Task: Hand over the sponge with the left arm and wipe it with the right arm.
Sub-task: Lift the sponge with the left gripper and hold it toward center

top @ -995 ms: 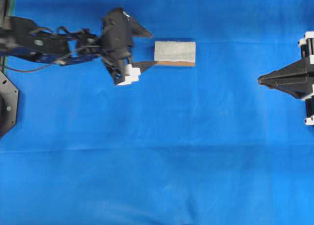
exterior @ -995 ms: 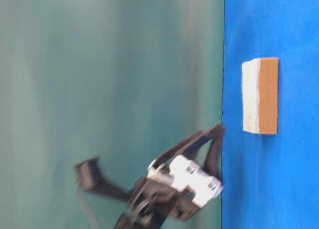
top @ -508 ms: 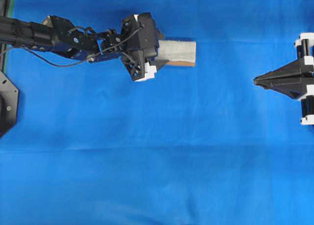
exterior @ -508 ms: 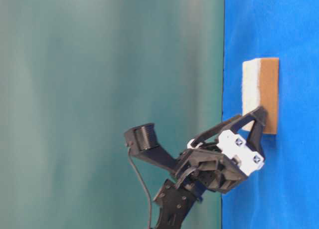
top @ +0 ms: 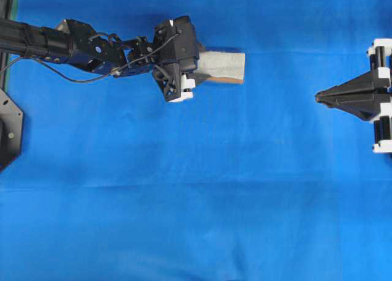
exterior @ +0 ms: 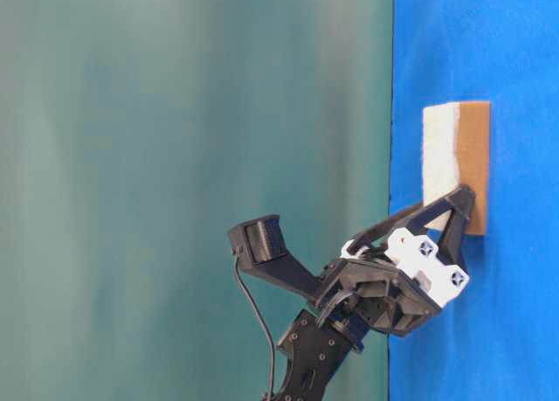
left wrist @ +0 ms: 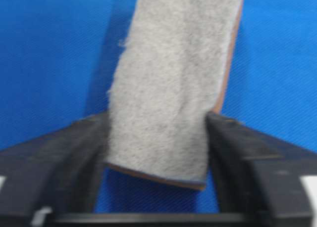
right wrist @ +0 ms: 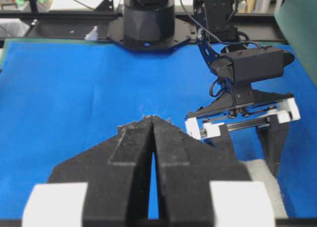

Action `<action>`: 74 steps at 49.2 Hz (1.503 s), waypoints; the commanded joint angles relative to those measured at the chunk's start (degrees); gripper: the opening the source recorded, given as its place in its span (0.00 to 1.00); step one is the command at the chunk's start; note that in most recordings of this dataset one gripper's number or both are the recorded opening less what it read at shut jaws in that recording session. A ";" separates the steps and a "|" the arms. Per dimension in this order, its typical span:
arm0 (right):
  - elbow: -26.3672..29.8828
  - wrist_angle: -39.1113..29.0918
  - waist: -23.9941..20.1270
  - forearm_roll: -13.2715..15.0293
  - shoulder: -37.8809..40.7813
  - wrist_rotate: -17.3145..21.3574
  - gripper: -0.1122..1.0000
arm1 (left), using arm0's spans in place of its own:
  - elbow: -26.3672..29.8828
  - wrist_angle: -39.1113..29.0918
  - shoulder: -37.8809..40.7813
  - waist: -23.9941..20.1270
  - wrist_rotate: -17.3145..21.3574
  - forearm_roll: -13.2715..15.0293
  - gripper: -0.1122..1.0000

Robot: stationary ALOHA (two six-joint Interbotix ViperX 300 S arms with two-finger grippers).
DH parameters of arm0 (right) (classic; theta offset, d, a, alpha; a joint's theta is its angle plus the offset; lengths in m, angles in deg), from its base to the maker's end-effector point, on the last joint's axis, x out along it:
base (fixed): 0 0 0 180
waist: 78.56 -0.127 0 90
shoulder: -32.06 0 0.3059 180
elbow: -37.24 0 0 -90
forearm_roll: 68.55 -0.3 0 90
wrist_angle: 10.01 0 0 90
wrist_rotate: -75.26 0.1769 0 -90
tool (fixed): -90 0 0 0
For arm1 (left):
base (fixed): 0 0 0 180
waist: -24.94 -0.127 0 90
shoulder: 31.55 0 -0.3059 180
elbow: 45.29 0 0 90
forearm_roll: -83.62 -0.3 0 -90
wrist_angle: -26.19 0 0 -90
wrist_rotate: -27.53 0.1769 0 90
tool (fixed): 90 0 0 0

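Observation:
The sponge (top: 222,65), grey fuzz over a tan base, lies on the blue cloth (top: 196,183) at the upper middle. My left gripper (top: 199,65) straddles its left end. In the left wrist view both black fingers (left wrist: 233,138) press against the long sides of the sponge (left wrist: 173,78), so the left gripper (left wrist: 157,125) is shut on it. At table level the sponge (exterior: 454,148) still rests against the cloth with the left gripper (exterior: 441,210) at its near end. My right gripper (top: 320,97) hovers at the far right, shut and empty, its tips (right wrist: 152,119) together.
The cloth's left edge (top: 15,24) runs beside a black mount (top: 6,128). In the right wrist view the left arm's base (right wrist: 148,24) stands at the far side of the cloth, with the left gripper (right wrist: 242,128) and a corner of the sponge (right wrist: 265,187) on the right.
The left gripper travelled right over the sponge's left end, then its jaws narrowed onto the sponge's sides. The right gripper crept slightly left, still shut.

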 commanded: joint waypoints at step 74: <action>3.78 0.26 1.05 -0.70 7.21 3.69 0.10 | -3.87 -17.84 -26.19 16.26 -20.21 0.44 0.46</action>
